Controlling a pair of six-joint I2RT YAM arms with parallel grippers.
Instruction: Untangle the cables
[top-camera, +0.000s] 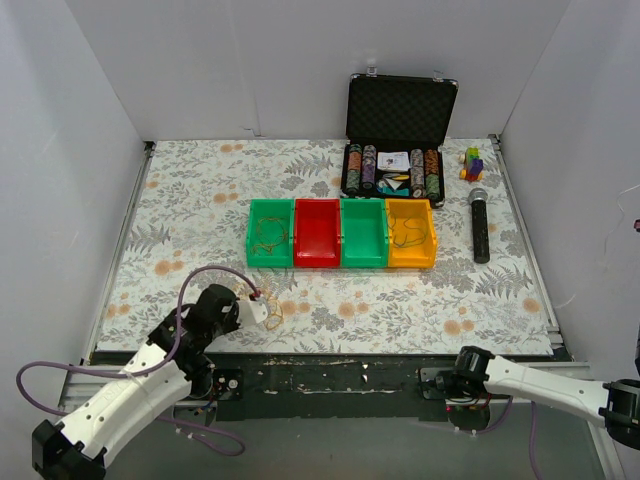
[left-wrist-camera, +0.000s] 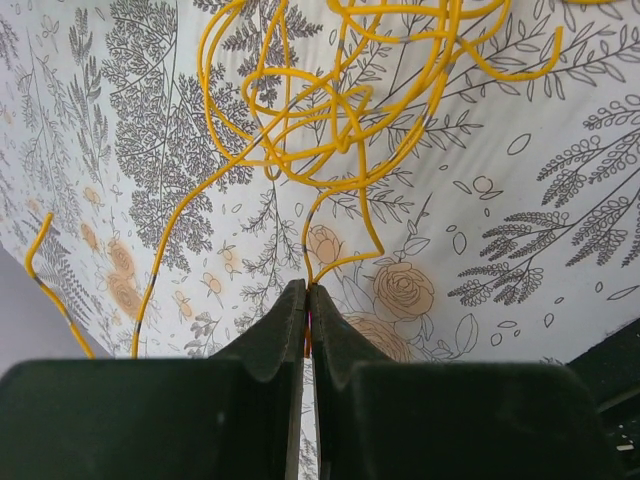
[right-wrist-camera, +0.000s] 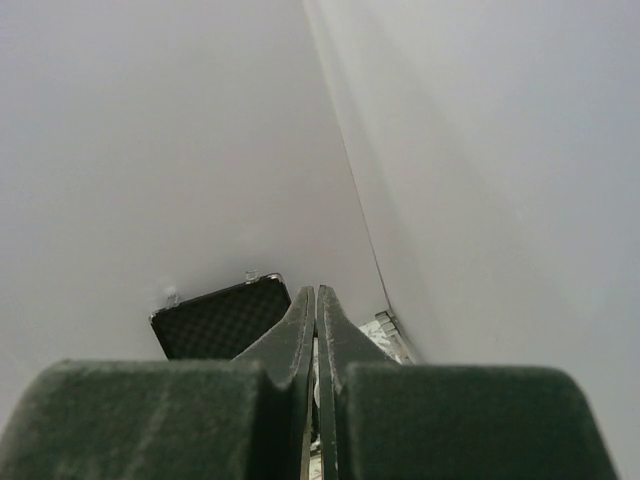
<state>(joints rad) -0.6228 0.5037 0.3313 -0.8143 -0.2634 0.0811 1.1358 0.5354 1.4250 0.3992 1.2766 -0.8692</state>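
The cables are a small tangle of thin yellow-orange wire (left-wrist-camera: 332, 148) lying on the floral table cover near the front left, also in the top view (top-camera: 271, 310). My left gripper (left-wrist-camera: 307, 288) is shut on one strand at the tangle's near end; the strand runs between the fingertips. In the top view the left gripper (top-camera: 258, 306) sits low at the tangle. My right gripper (right-wrist-camera: 315, 290) is shut and empty, raised high above the table, pointing at the back wall. More wire loops lie in the left green bin (top-camera: 270, 232) and the yellow bin (top-camera: 408, 230).
A row of bins, green, red (top-camera: 317, 232), green (top-camera: 363, 232) and yellow, stands mid-table. An open black case (top-camera: 398, 150) with chips is at the back right, shown also in the right wrist view (right-wrist-camera: 222, 318). A microphone (top-camera: 480, 225) and small coloured blocks (top-camera: 472, 163) lie at the right.
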